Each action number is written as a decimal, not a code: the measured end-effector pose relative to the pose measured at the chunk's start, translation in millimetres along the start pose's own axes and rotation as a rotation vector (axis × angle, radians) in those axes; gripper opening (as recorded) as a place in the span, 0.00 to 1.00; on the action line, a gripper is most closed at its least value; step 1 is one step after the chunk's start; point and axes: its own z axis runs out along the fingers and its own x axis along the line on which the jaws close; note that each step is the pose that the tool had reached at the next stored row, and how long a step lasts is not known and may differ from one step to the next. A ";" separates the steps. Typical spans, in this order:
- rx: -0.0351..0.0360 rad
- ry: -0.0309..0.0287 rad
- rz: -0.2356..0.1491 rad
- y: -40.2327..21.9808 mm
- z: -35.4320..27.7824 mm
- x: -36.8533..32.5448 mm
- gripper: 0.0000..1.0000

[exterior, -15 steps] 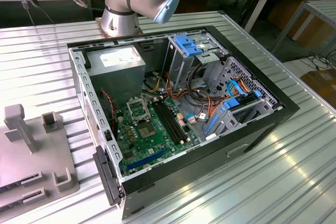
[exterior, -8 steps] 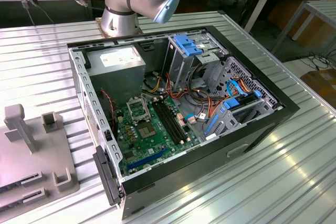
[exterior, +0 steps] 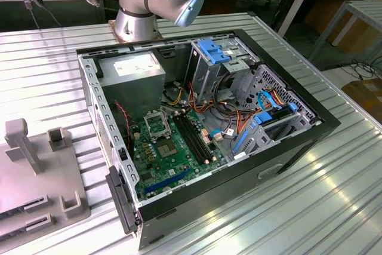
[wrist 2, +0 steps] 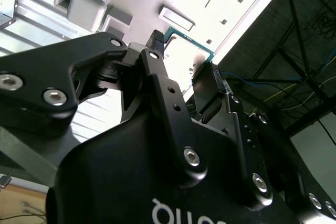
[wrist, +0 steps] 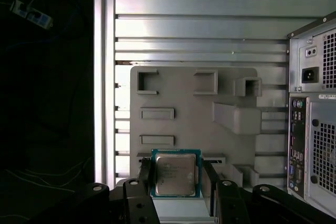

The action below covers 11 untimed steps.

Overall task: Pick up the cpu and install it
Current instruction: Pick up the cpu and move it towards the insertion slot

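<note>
Gripper [wrist 2: 184, 56]: closed on the cpu [wrist: 175, 174]; the two black fingers [wrist: 144, 174] are pressed against two opposite edges, and the other two edges are left free.
Cpu: held flat, metal top toward the first wrist view's camera, with its green border seen all round; it is held clear above the grey fixture plate [wrist: 194, 111], over one edge of that plate.
Fixture plate: laid on the slatted table [wrist: 199, 14], close to the table's edge, beyond which dark floor is seen.
Computer case [exterior: 322, 126]: laid on its side, open face up; a narrow strip of bare slats is left between its rear panel and the plate.
Socket [exterior: 156, 125]: set on the green board between the power-supply box [exterior: 132, 70] and the memory slots [exterior: 194, 138], near the case wall; the space above it is unobstructed.
</note>
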 end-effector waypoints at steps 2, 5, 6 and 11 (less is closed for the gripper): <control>0.0001 0.0001 0.000 0.0 -0.2 -0.4 0.47; 0.0000 -0.0001 0.000 0.0 0.0 -1.8 0.47; -0.0001 -0.0001 0.000 0.0 0.0 -2.2 0.47; -0.0001 -0.0001 0.000 0.0 0.0 -3.8 0.47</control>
